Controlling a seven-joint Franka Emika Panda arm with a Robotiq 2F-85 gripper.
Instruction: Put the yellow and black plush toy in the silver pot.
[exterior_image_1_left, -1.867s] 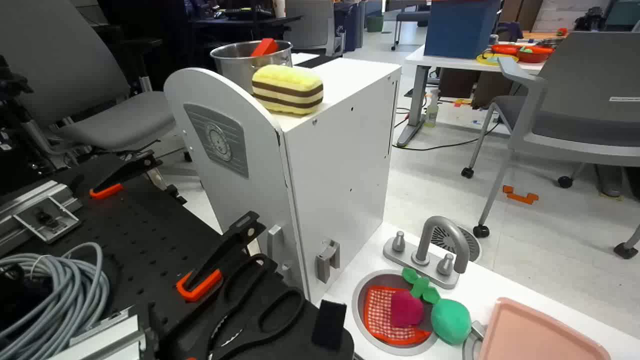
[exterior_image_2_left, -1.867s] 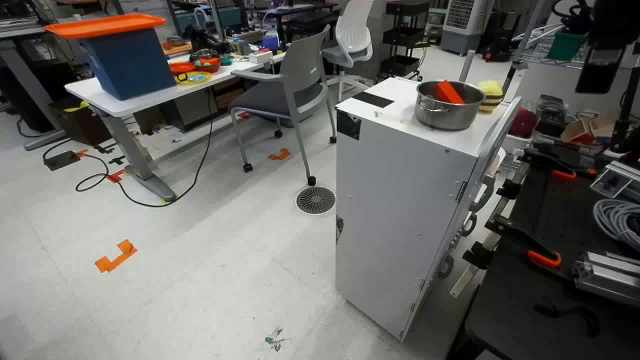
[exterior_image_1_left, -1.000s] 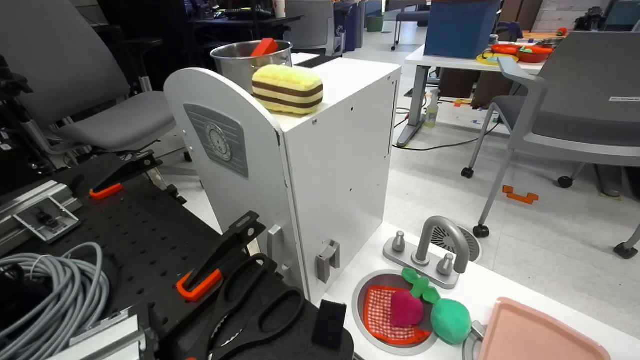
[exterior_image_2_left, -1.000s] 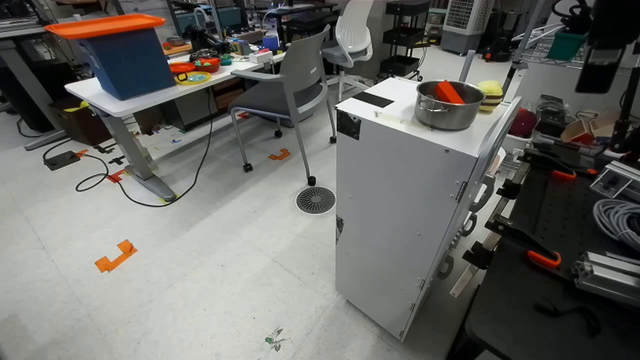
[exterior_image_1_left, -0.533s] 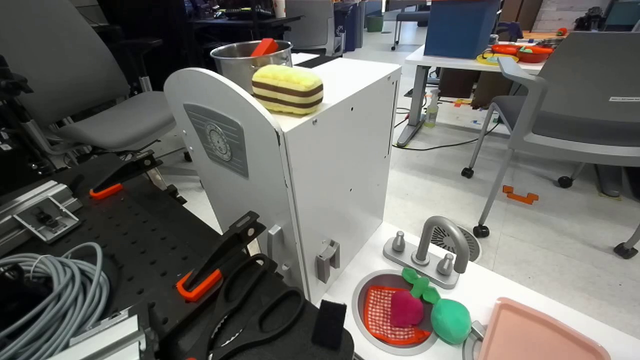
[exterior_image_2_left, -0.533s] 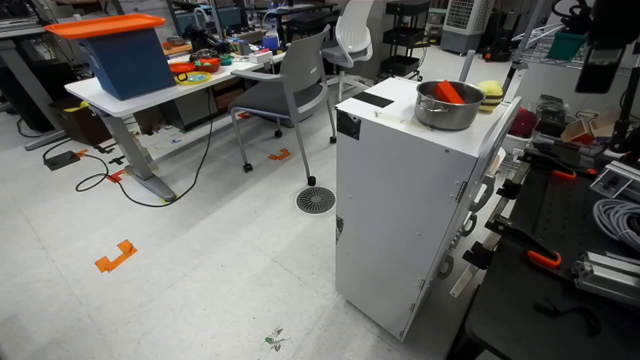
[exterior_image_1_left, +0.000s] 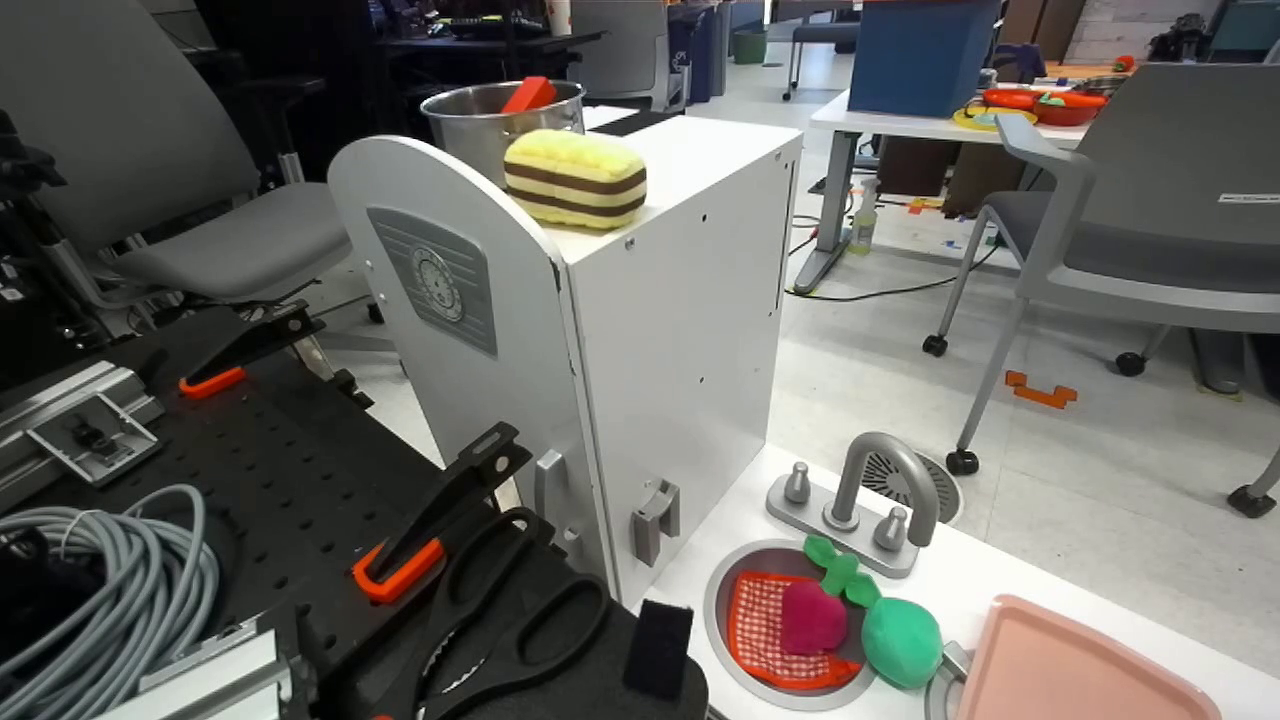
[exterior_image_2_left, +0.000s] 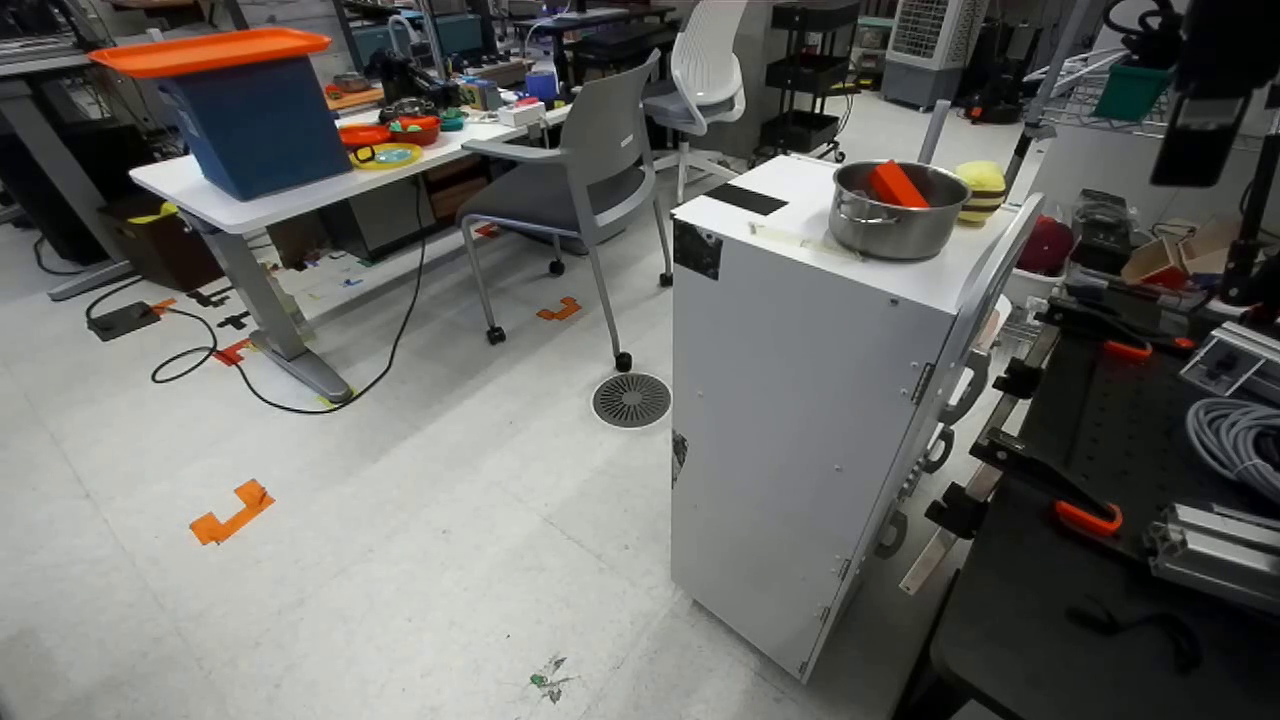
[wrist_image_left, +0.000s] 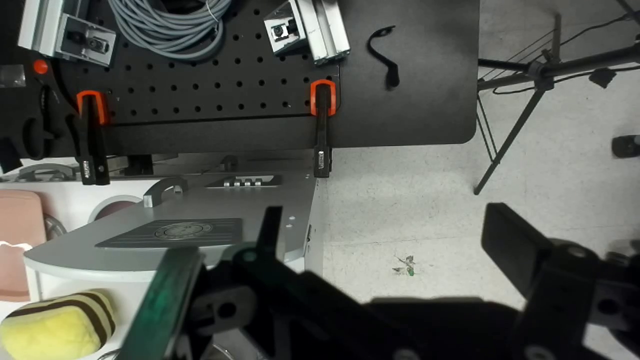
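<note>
Spread wide in the wrist view, the tool (wrist_image_left: 385, 221) frames a patch of floor (wrist_image_left: 387, 192); the striped toy (wrist_image_left: 56, 327) shows too. In an exterior view, the toy rests on the white worktop (exterior_image_1_left: 720, 142) just in front of the silver pot (exterior_image_1_left: 475, 140), outside it; inside lies a tilted red block (exterior_image_1_left: 529, 95). In an exterior view, the cabinet (exterior_image_2_left: 785, 430) stands below the pot; the toy, partly hidden, is beyond the pot.

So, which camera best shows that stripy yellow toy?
An exterior view where the plush toy sits in front of the silver pot: nearly all of it shows, dark bands plain. In an exterior view with the silver pot nearer, the plush toy is partly hidden. The wrist view has it against the lower-left corner.
</note>
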